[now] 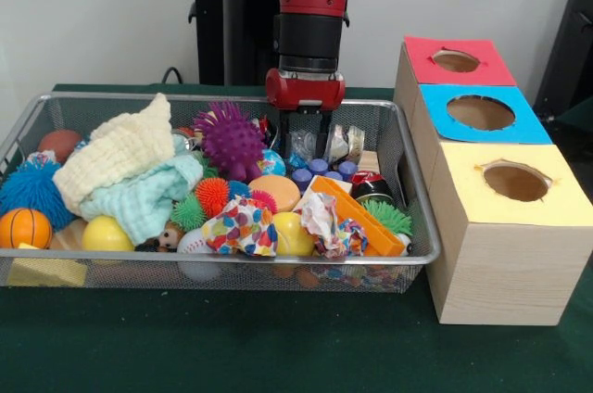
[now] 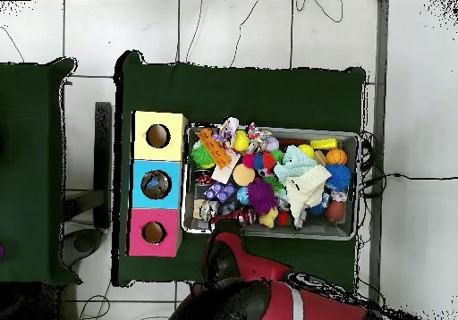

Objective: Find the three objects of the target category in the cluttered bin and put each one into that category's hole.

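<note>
The wire mesh bin [image 1: 419, 226] is full of toys and cloths; it also shows in the overhead view [image 2: 351, 139]. My gripper [image 1: 304, 147] reaches down into its back part, near the boxes' end. Its fingers [image 1: 285, 138] stand on either side of a crushed clear plastic bottle [image 1: 304, 143]. More crinkly clear plastic with a label [image 1: 341, 143] lies just beside it, toward the boxes. In the overhead view the arm [image 2: 234, 256] hides the gripper.
Three wooden boxes with holes stand beside the bin: pink [image 1: 456, 61], blue [image 1: 480, 113], yellow [image 1: 515, 182]. A purple-blue toy block with round studs lies just in front of the gripper. A purple spiky ball [image 1: 229, 138] and folded cloths [image 1: 125, 166] lie on its side away from the boxes.
</note>
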`<control>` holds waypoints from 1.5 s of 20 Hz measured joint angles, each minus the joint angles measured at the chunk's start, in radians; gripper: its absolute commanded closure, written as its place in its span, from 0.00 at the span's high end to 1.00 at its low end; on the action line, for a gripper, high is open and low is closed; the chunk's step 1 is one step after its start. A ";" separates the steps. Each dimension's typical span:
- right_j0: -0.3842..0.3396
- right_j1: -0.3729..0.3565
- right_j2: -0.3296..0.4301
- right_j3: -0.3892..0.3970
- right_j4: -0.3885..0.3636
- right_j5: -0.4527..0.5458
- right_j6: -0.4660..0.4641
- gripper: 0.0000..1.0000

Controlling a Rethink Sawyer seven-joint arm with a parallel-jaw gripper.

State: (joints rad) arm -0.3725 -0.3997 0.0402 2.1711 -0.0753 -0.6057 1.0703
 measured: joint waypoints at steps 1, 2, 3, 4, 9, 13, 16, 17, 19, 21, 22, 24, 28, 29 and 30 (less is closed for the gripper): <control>0.002 0.000 0.000 0.000 0.002 0.000 0.000 1.00; 0.003 0.000 0.000 0.000 0.003 0.000 0.000 1.00; 0.004 0.000 0.000 0.000 0.003 0.000 0.000 1.00; 0.004 0.001 0.000 0.000 0.003 0.000 0.000 1.00; 0.004 0.003 0.000 0.000 0.003 -0.002 0.000 1.00; 0.004 0.003 0.000 0.000 0.003 -0.002 0.000 1.00; 0.006 0.001 0.000 0.000 0.003 -0.001 0.000 1.00; 0.008 0.000 0.000 0.000 0.004 -0.001 0.000 1.00; 0.013 -0.003 0.000 0.000 0.007 0.001 0.000 1.00; 0.027 -0.013 0.000 0.000 0.028 0.012 0.000 1.00; 0.033 -0.017 0.000 0.000 0.036 0.017 0.000 1.00; 0.052 -0.021 0.001 0.000 0.058 0.035 0.000 1.00; 0.094 -0.028 0.001 0.000 0.085 0.062 0.000 1.00; 0.099 -0.029 0.001 0.000 0.086 0.063 0.000 1.00; 0.103 -0.029 0.001 0.000 0.088 0.063 0.000 1.00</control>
State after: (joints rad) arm -0.2693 -0.4290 0.0412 2.1715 0.0130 -0.5428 1.0703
